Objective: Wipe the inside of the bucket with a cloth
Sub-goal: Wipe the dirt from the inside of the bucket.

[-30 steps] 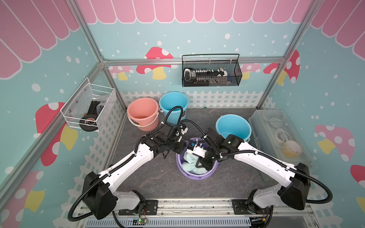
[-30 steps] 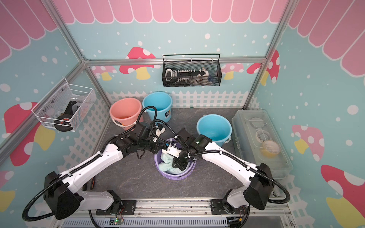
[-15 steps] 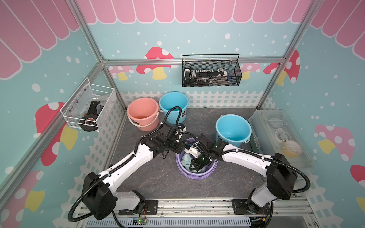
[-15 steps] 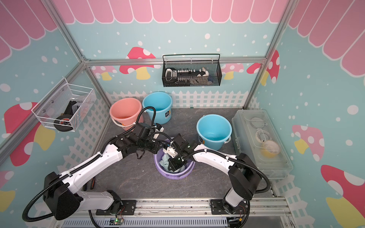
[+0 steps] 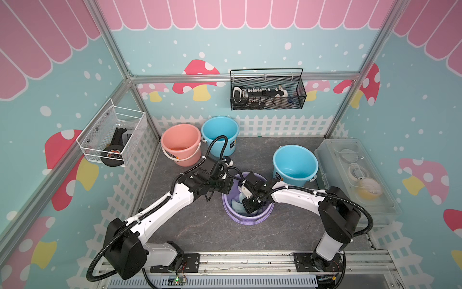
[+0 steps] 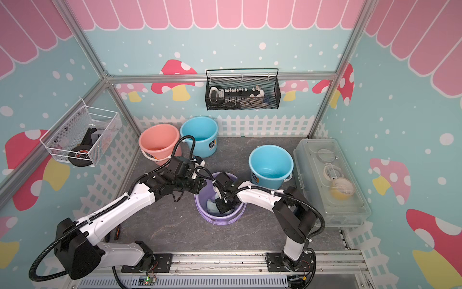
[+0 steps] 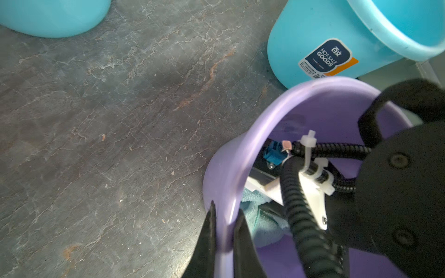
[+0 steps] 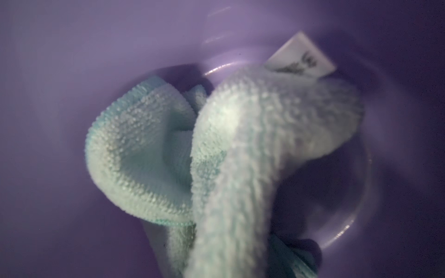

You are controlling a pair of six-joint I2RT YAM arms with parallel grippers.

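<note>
While the left pincer is closed tightly on the rim of the purple bucket, one finger outside the wall and one inside, the right pincer reaches down into the same bucket. Its jaws are closed and the mint-green cloth hangs bunched from them, its loose folds lying below the pincer against the bucket's floor and wall.

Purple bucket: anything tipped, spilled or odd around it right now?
Nothing stands out. The purple bucket stands upright, with the left pincer clamped on its rim. The cloth is bunched inside, gripped by the right pincer. No spill or damage shows.
</note>
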